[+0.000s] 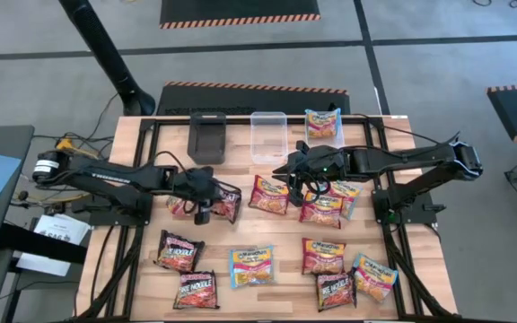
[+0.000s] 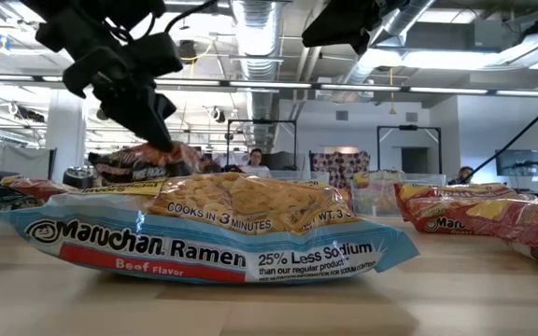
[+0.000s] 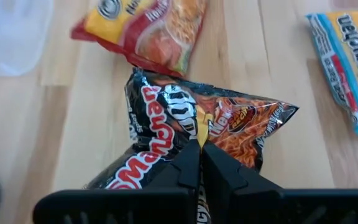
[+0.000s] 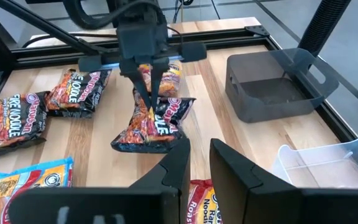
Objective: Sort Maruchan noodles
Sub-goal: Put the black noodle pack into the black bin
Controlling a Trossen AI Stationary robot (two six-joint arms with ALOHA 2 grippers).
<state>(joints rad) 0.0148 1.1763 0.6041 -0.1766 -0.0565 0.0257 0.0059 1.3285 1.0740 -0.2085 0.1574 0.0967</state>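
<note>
Maruchan noodles, one dark packet (image 3: 191,124), is pinched at its crumpled middle by the left gripper (image 3: 201,149) fingers, hanging directly below them, just above the tabletop (image 3: 104,124).

An open lab: exposed ceiling ducts (image 2: 250,28), hazard-striped floor mats (image 1: 239,13).

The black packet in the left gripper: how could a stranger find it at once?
Start at the black bin at the table's far edge. Just in front is the black noodle packet. Only it is pinched by the left gripper; it hangs in the air.
</note>
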